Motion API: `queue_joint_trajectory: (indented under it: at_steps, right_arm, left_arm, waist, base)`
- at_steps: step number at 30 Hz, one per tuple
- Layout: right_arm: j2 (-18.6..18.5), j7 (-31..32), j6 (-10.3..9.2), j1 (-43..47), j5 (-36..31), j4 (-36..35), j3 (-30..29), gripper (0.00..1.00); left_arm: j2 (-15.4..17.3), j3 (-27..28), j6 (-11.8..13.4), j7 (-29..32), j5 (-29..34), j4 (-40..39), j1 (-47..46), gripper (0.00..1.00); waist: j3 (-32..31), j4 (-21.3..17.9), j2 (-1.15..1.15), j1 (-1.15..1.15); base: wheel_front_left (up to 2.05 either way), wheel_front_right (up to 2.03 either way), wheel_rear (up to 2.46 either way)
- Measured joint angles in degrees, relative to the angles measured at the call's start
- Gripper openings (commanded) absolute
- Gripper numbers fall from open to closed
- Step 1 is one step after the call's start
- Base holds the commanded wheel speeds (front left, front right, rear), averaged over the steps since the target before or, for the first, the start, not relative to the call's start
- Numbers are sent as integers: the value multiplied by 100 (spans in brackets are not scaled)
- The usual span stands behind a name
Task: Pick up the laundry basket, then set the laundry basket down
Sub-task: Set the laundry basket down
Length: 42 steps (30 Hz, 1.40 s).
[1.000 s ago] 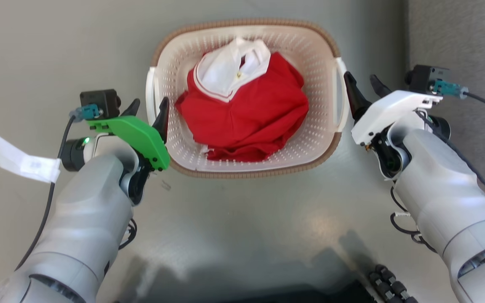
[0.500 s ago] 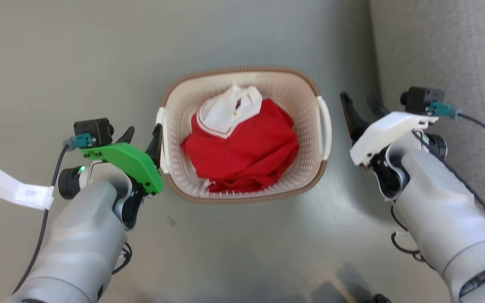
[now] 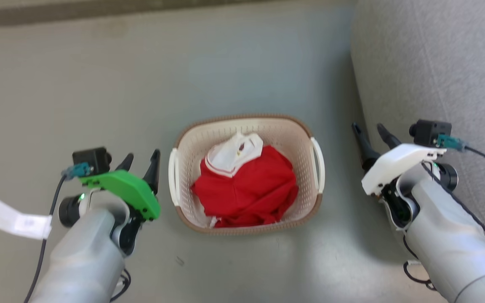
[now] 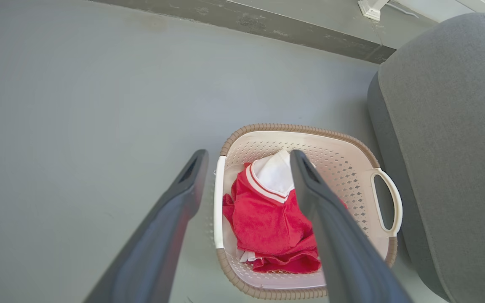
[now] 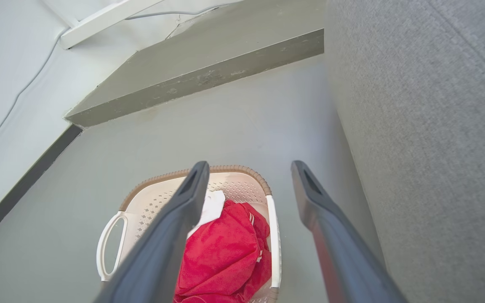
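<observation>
Looming beside laundry basket (image 3: 286, 139): grey sofa (image 3: 436, 63).

1 laundry basket (image 3: 246, 230) is counted, w/ 2 white handles (image 3: 319, 168). 1 red garment (image 3: 251, 193) is held in it. 2 grippers are seen: left gripper (image 3: 142, 155) & right gripper (image 3: 366, 125), 2 dark fingers (image 3: 153, 170) ea. 2 paper tags (image 3: 15, 219) are noted, 1 grey seat (image 3: 436, 63).

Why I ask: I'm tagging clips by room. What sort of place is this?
Probably a home-like living area: a grey upholstered seat, a laundry basket holding a red shirt on the grey floor, and a white wall.
</observation>
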Motion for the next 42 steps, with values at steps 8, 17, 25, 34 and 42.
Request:
queue_joint_trajectory:
  at_steps: [8,17,25,34,42]
  right_arm:
    - [-49,0,0,422,-212,-399,-246,100]
    - [-82,0,1,762,-517,-948,-500,100]
    - [-114,0,-4,1039,-843,-1527,-750,100]
    - [-98,0,-66,1528,-1110,-2151,-1125,100]
    - [-62,-1,-115,1928,-1386,-2707,-1350,100]
  left_arm:
    - [155,344,0,0,162,-316,421,100]
    - [210,701,0,0,495,-749,756,100]
    - [326,1120,0,0,820,-1317,945,100]
    - [322,1728,36,0,1150,-1953,1393,100]
    - [292,2174,80,0,1455,-2520,1882,100]
  waist:
    - [-640,42,0,0]
    - [-1205,80,0,0]
    - [-1481,105,0,0]
    - [-1684,120,0,0]
    - [-1912,125,0,0]
  base:
    - [0,0,0]
    - [0,0,0]
    - [0,0,0]
    - [0,0,0]
    - [0,0,0]
